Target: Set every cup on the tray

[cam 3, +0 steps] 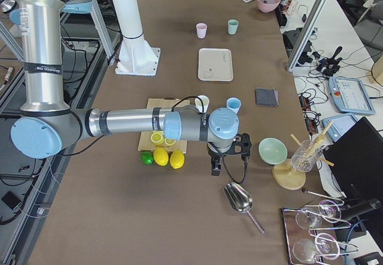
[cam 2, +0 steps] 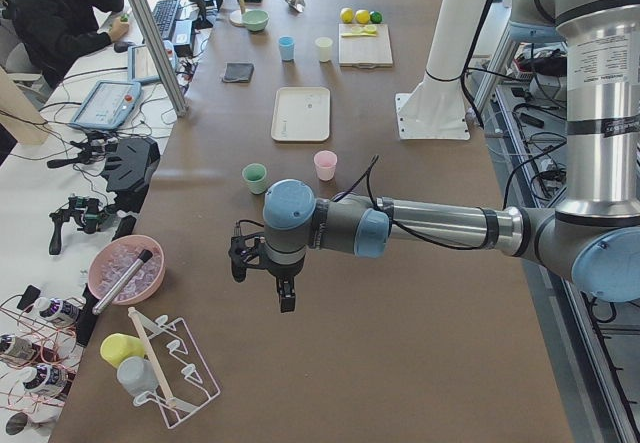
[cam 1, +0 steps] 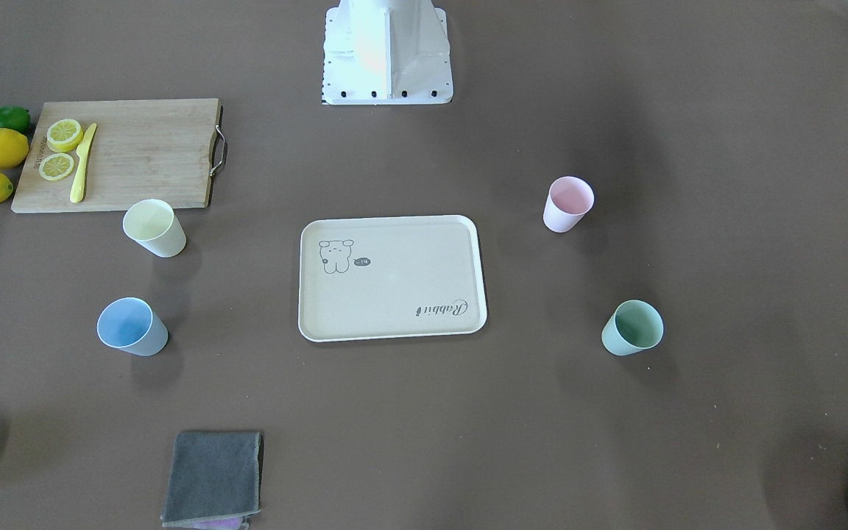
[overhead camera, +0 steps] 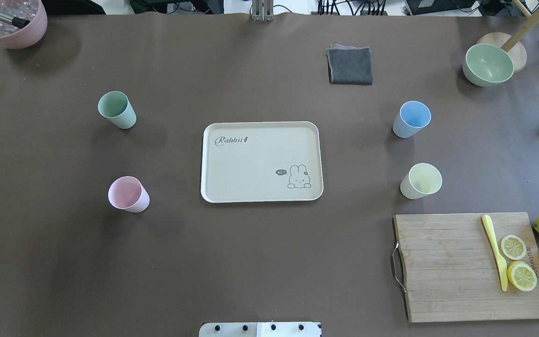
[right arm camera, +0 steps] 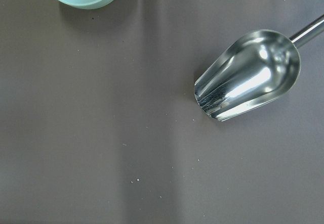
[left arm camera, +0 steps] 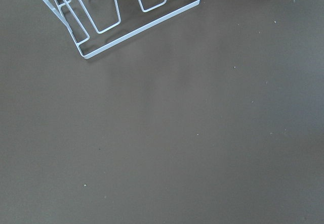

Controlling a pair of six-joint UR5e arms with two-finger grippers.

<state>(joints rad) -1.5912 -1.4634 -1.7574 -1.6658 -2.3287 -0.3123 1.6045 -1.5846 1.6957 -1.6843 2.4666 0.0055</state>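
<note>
The cream tray (overhead camera: 251, 164) lies at the table's middle with nothing on it. All the cups stand upright on the table, apart from the tray. The mint green cup (overhead camera: 117, 109) and the pink cup (overhead camera: 128, 194) are on the overhead view's left. The blue cup (overhead camera: 411, 119) and the yellow cup (overhead camera: 420, 181) are on its right. My left gripper (cam 2: 285, 298) hangs over bare table beyond the pink and green cups. My right gripper (cam 3: 215, 168) hangs near the lemons. Both are open.
A wooden cutting board (overhead camera: 442, 267) with a yellow knife and lemon slices lies near the yellow cup, lemons beside it. A grey cloth (overhead camera: 350, 65), a green bowl (overhead camera: 487, 64) and a pink pot (overhead camera: 10, 23) stand at the far edge. A metal scoop (right arm camera: 248, 75) and a wire rack (left arm camera: 116, 16) lie below the wrists.
</note>
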